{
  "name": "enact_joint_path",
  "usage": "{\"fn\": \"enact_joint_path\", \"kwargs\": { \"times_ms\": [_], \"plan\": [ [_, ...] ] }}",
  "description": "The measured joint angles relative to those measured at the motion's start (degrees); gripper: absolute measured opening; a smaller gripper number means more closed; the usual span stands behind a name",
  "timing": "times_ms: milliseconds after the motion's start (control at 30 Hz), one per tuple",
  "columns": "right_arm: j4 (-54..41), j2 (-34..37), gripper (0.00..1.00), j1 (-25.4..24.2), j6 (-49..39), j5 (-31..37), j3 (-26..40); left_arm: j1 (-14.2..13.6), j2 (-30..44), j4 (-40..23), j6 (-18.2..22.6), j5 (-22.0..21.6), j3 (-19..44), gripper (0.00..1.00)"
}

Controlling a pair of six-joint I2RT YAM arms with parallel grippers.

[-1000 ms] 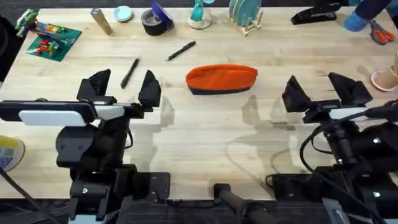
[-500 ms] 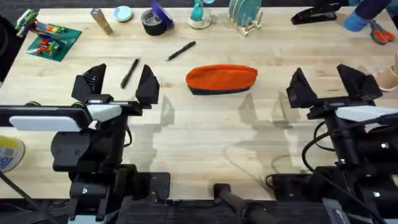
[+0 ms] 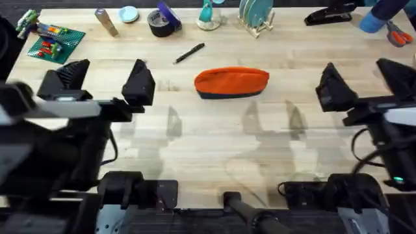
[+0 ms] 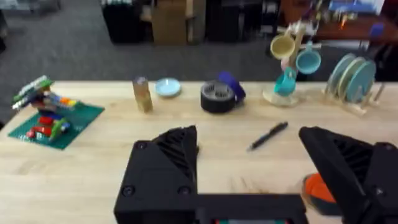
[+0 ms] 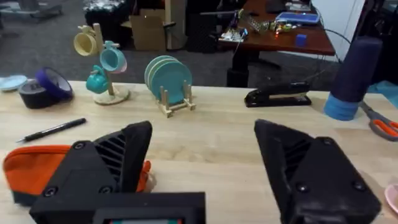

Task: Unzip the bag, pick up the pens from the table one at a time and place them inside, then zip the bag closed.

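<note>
Oblong orange fabric pouch (image 3: 232,82): centre of overhead frame, zipped, untouched. Slim black pen (image 3: 189,53): upper left of it, on the light wooden tabletop (image 3: 208,143). Left gripper (image 3: 97,81), right gripper (image 3: 367,88): spread apart, empty. All steps outstanding.

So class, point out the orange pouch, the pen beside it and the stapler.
Orange pouch (image 3: 231,80), overhead view, middle of its orange fabric.
Pen (image 3: 189,53), overhead view, middle of its barrel.
Stapler (image 5: 278,98), right wrist view, its black body.

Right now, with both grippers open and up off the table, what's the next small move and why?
Probably bring the right gripper toward the bag to start on its zipper: the bag lies apparently zipped shut mid-table, a pen lies beyond it, and both the right and left gripper are open, holding nothing.
</note>
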Motion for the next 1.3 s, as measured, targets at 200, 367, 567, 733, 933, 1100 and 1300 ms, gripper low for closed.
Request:
{"fn": "enact_joint_path", "kwargs": {
  "times_ms": [200, 367, 567, 733, 933, 1100, 1300],
  "plan": [
    [-10.2, 8.4, 0.995, 0.0, 0.0, -0.2, 11.9, 0.0, 11.0, -12.1, -0.5, -0.1, 12.6, 0.993],
    [-17.7, 18.9, 0.996, 0.0, 0.1, -0.3, 22.5, 0.0, 21.4, -20.7, -0.6, -0.2, 22.3, 0.993],
    [-26.7, 32.8, 0.996, 0.0, 0.5, -2.7, 33.9, 0.0, 32.6, -28.4, -0.8, -0.2, 31.7, 0.993],
    [-33.0, 43.7, 0.996, 0.0, 1.0, -4.2, 39.4, 0.0, 40.4, -31.9, -0.8, 0.3, 36.0, 0.993],
    [-34.3, 53.1, 0.996, 0.0, 1.3, -4.6, 41.8, 0.0, 48.0, -32.0, -0.8, 2.5, 37.0, 0.993],
    [-34.3, 55.8, 0.995, 0.0, 1.5, -4.6, 42.0, 0.0, 51.4, -32.0, -0.8, 3.4, 37.0, 0.992],
    [-34.2, 55.8, 0.995, 0.0, 1.5, -4.6, 42.1, 0.0, 53.4, -31.0, -0.8, 3.6, 37.0, 0.993]
  ]
}}
